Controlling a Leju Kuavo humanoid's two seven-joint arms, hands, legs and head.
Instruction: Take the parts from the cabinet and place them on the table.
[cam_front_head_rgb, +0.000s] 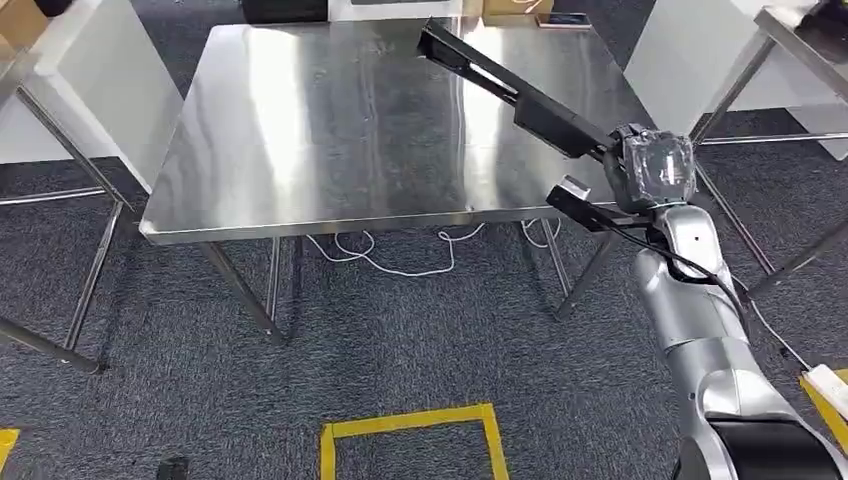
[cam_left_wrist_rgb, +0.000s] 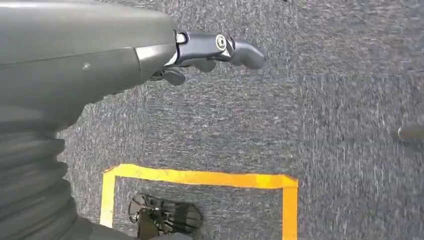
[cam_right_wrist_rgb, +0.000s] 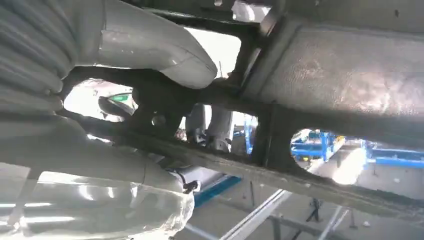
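The right hand, at the right of the head view and wrapped in a clear plastic cover, is clamped on a long black part. The part hangs in the air above the right half of the steel table, not touching it as far as that view shows. Its long axis runs on a diagonal: the held end sits low at the right, and the free end points to the upper middle of the frame, towards the table's far edge.

Judged by its straight line with no sag, the part is stiff, moulded plastic or metal, and probably fairly light for its length. The right wrist view shows an open frame of dark bars with gaps between, and the thumb pressed over one bar; the exact finger contact is hard to read there. Held at one end, the long free length would act as a lever, so a hold nearer the middle would likely steady it. The smooth table may let it slide when set down.

The left hand hangs over grey carpet beside yellow floor tape, its fingers loosely apart and holding nothing.
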